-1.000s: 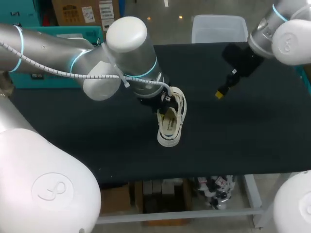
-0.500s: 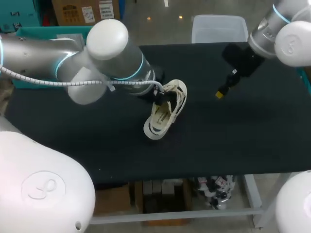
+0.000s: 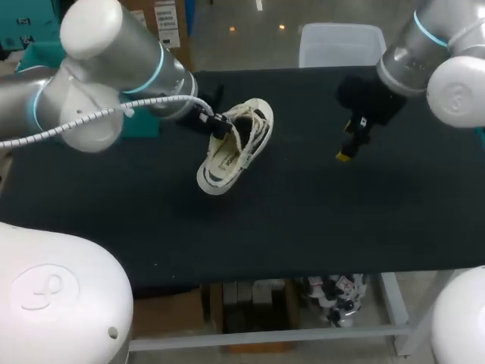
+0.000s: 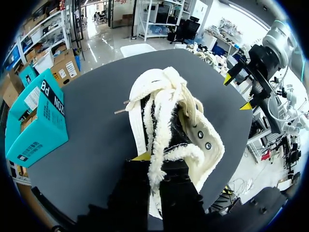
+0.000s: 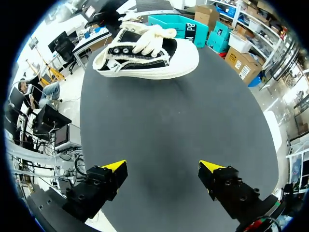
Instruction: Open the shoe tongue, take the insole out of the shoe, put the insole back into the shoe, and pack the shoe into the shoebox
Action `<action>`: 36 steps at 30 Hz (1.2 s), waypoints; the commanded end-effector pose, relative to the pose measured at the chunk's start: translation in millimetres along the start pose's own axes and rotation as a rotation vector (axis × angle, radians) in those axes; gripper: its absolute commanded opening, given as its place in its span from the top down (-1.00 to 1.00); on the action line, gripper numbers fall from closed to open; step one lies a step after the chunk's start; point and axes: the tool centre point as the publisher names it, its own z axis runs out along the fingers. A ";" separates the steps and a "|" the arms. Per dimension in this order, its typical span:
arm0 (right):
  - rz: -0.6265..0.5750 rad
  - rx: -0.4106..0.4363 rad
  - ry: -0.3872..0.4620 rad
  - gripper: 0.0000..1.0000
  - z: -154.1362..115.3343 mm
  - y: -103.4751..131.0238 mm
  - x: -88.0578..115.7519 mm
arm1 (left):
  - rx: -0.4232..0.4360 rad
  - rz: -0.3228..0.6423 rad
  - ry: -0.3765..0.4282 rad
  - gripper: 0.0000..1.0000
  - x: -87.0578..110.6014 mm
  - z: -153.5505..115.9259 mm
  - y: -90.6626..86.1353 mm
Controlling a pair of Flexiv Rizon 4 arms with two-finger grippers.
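A cream-and-black laced shoe (image 3: 231, 148) hangs tilted over the middle of the black table, its heel end lower and toward the front. My left gripper (image 3: 220, 125) is shut on the side rim of the shoe's opening, with the shoe (image 4: 193, 130) directly ahead of its fingers. Part of the insole shows inside the shoe. The teal shoebox (image 3: 144, 125) stands at the back left, mostly hidden behind my left arm. My right gripper (image 3: 352, 141) hovers open and empty to the right of the shoe. In the right wrist view the shoe (image 5: 145, 53) lies well ahead of that gripper (image 5: 164, 169).
The teal shoebox (image 4: 41, 121) stands near the table's left edge, and in the right wrist view the shoebox (image 5: 186, 24) lies beyond the shoe. Bare black table (image 3: 318, 227) spreads across the front and right. My right gripper (image 4: 236, 92) shows beyond the shoe.
My left arm has swung left and back, carrying the shoe toward the shoebox and tilting it. The right gripper has shifted slightly and stayed open.
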 end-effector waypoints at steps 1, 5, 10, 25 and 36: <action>-0.011 0.026 -0.102 -1.00 -1.4 2.1 15.5 | -0.045 0.019 0.050 1.00 -9.1 -40.6 -9.0; -0.031 0.052 -0.145 -1.00 -0.6 4.3 23.1 | -0.056 0.030 0.062 1.00 -19.4 -60.4 -20.4; -0.040 0.078 -0.154 -1.00 -0.6 4.4 26.7 | -0.100 0.105 0.098 1.00 -34.9 -84.7 -28.8; -0.040 0.078 -0.154 -1.00 -0.6 4.4 26.7 | -0.130 0.499 0.165 1.00 -153.1 -164.4 -11.5; -0.040 0.078 -0.154 -1.00 -0.6 4.4 26.7 | -0.092 0.466 0.170 1.00 -258.9 -211.9 -11.0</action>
